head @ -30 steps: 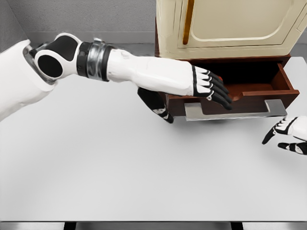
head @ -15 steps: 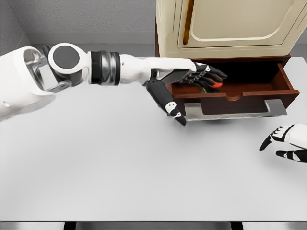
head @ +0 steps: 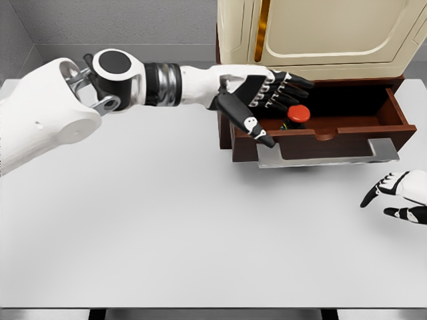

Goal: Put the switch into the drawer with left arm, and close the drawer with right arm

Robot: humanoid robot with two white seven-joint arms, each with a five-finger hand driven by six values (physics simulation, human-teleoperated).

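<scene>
The open drawer [head: 347,127] holds the red-capped switch [head: 297,115] at its left; left hand [head: 263,100] spread empty above, right hand [head: 400,195] relaxed on the near-right table [head: 167,220]

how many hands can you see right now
2. The left hand is open over the left end of the open drawer, beside the switch. The right hand is over the table at the right edge.

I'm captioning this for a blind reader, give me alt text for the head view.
A red-topped switch sits inside an open brown drawer, with the robot's left hand open just beside it. The right hand rests open on the white table at the right edge, below the drawer's metal handle.
</scene>
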